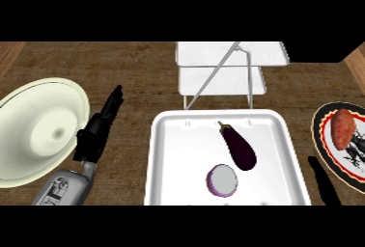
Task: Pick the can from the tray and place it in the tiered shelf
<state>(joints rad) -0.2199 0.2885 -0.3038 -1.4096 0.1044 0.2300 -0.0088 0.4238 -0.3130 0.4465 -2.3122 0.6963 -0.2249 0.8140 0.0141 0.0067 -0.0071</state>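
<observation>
Wood-grain counter is running under everything. At the left edge a cream plate is lying, and just beside it the left hand is pointing toward the far side with its fingers straight and open, holding nothing. In the middle a white tray is sitting, and the can is standing upright in its near part, not yet picked up. A dark eggplant is lying just beyond the can, its near end almost touching it. That closeness is looking like the main risk: fingers closing round the can may be catching the eggplant too, or knocking the can over. Beyond the tray the white shelf is standing with slanted wire legs, which could be snagging the can on the way in. At the right a patterned plate is carrying a sweet potato, and only a sliver of the right hand is showing beside it; whether it is open or closed I cannot tell, and moving it may be bumping that plate. Counting: two plates, two hands, one tray, one can, one eggplant, one shelf, one sweet potato.
</observation>
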